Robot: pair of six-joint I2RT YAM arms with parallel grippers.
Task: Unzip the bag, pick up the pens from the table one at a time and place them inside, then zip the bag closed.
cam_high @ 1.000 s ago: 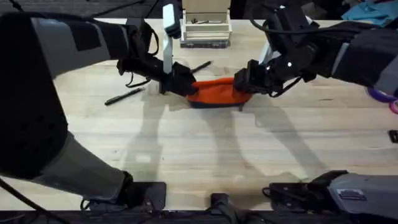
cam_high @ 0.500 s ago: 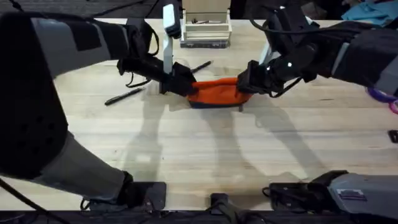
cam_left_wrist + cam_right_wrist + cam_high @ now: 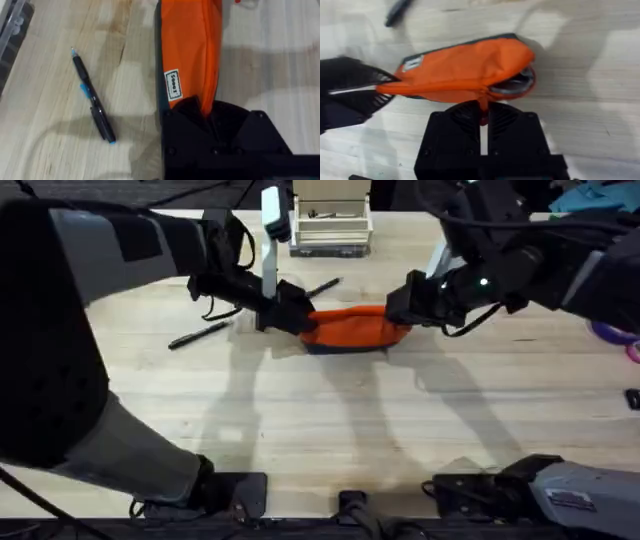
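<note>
The orange bag (image 3: pixel 350 328) lies on the table (image 3: pixel 320 430) stretched between both grippers. My left gripper (image 3: pixel 292 312) is shut on the bag's left end; its wrist view shows the orange fabric (image 3: pixel 190 50) pinched where it meets the fingers (image 3: pixel 180 125). My right gripper (image 3: pixel 404 304) is shut on the orange zipper pull (image 3: pixel 482 102) at the right end, where the bag (image 3: pixel 465 67) gapes a little. One black pen (image 3: pixel 200 335) lies left of the bag, also seen beside it (image 3: pixel 92 100). A second pen (image 3: pixel 322 285) lies just behind the bag.
A pale box (image 3: pixel 330 220) stands at the back middle, with a white upright object (image 3: pixel 271 220) to its left. A purple item (image 3: pixel 612 332) lies at the right edge. The near half of the table is bare wood.
My right gripper has risen a little and closed on the zipper pull. The left gripper has stayed put.
</note>
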